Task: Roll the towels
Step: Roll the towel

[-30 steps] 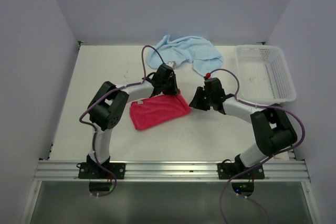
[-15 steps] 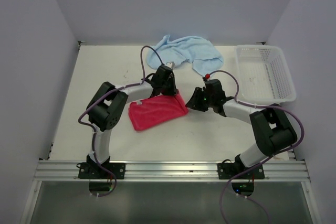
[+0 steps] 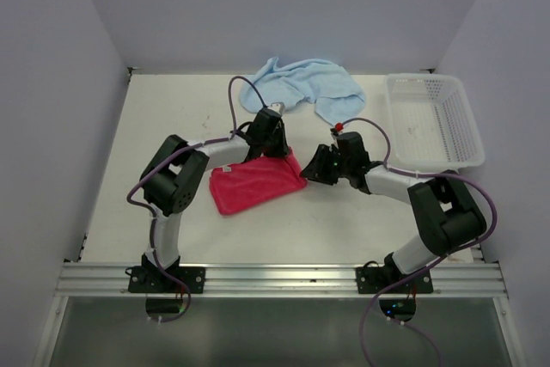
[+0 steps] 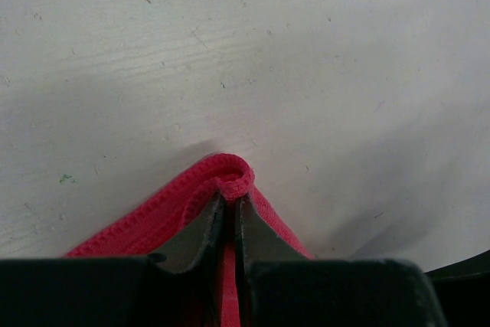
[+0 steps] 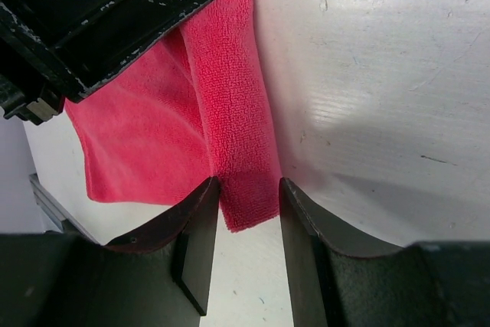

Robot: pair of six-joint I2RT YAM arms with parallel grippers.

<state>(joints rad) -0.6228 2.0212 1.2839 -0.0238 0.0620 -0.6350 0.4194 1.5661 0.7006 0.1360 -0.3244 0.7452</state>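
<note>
Top external: left gripper sits at the far edge of the red-pink towel, which lies mostly flat mid-table. Left wrist view: jaws are pinched tight on a raised fold of that towel's edge. Right gripper is at the towel's right corner. Right wrist view: fingers are apart, with the corner lying flat between them. Light blue towel is crumpled at the table's far edge, apart from the red-pink one. White mesh basket stands at far right.

A corner of the red-pink towel lies between the parted jaws of the right gripper.
</note>
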